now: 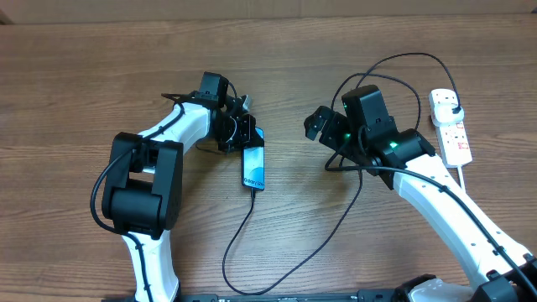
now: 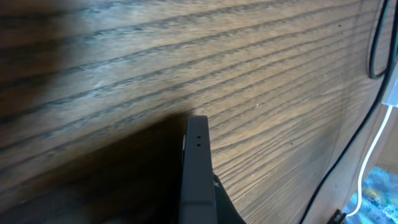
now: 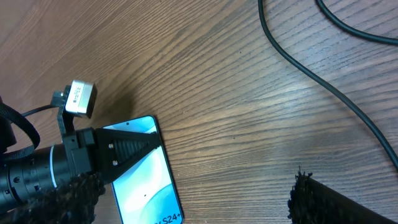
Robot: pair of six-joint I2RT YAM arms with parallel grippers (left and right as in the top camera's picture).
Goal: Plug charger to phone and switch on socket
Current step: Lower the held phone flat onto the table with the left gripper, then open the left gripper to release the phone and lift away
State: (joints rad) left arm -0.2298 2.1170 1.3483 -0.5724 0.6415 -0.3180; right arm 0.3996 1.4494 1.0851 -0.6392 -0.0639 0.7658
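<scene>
Black charger (image 3: 323,89) looking plugged into phone (image 1: 254,170), centre of table (image 1: 84,67). Left gripper (image 1: 243,138) clamping phone, right gripper (image 1: 315,126) gaping, empty. We are judging next: switching on socket (image 1: 454,134), far right corner, with square press, keeping clear of charger.

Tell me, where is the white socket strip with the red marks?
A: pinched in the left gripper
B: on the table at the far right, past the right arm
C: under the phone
B: in the overhead view the socket lies flat on the table at the far right, beyond the right arm, well apart from the phone.
</scene>
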